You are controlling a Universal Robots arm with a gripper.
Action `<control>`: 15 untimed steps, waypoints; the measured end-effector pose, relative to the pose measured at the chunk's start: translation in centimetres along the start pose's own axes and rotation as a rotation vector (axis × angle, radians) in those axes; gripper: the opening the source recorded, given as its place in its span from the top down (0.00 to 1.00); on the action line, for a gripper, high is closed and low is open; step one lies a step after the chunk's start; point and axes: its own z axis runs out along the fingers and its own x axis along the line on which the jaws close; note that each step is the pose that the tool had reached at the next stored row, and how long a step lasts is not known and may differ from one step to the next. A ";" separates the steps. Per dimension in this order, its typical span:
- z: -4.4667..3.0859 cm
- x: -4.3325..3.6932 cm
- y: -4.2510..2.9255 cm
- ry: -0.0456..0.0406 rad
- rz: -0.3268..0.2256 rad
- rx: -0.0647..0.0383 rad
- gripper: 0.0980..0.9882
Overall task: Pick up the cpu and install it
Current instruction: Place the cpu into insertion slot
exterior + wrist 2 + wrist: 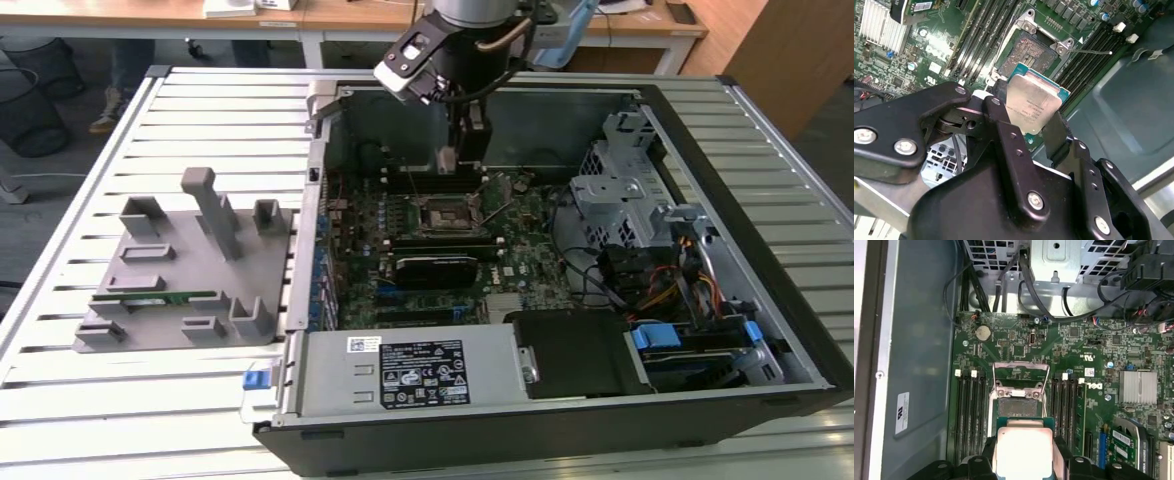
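Gripper (1024,116) clamps the cpu (1035,100) by its edges, apparently hovering just short of the open socket (1030,47); installation is in hand, and seating demands square alignment.

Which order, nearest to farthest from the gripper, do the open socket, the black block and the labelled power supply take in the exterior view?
Taken from the gripper, which holds the cpu:
1. open socket, right by the gripper, mid-board.
2. black block, next along the board towards the camera.
3. power supply, against the case's near wall.
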 end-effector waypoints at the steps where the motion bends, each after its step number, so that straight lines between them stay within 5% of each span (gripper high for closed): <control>1: 0.18 0.00 0.00 0.0001 0.000 0.000 0.52; 15: 2.59 0.02 -0.10 0.0001 0.000 0.000 0.52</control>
